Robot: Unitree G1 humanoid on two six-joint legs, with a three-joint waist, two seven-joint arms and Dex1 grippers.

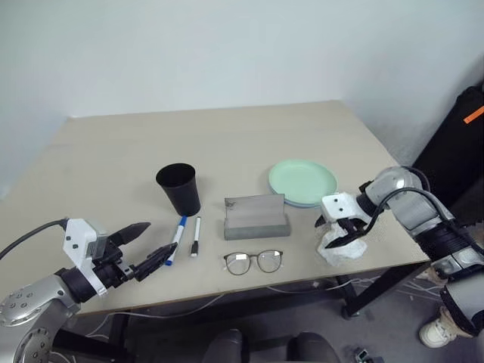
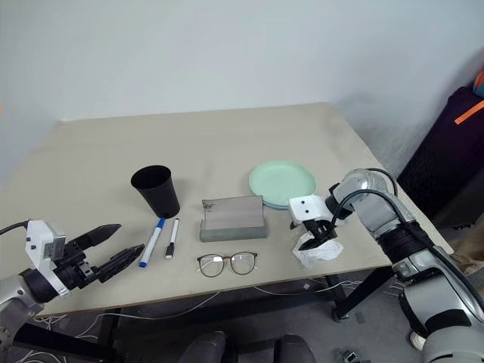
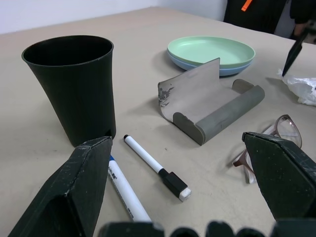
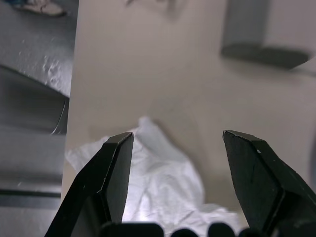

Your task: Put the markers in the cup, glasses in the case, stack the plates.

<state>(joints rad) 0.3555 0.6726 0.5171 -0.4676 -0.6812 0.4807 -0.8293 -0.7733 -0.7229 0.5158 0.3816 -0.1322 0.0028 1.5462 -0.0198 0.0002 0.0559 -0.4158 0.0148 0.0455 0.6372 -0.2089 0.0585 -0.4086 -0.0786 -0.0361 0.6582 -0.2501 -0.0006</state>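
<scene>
The green plate is hiding most of the blue plate from you; only a rim sliver is peeking out. The right gripper is covering part of the tissue. The left wrist view's lower edge is cutting off the blue-capped marker, and its jaws are blocking part of the glasses.

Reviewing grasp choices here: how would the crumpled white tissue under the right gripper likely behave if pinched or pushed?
The tissue looks thin and crumpled, so it would probably squash rather than resist the open right gripper. It seems very light, likely sliding on the table if nudged. Its loose folds may lift unevenly.
</scene>
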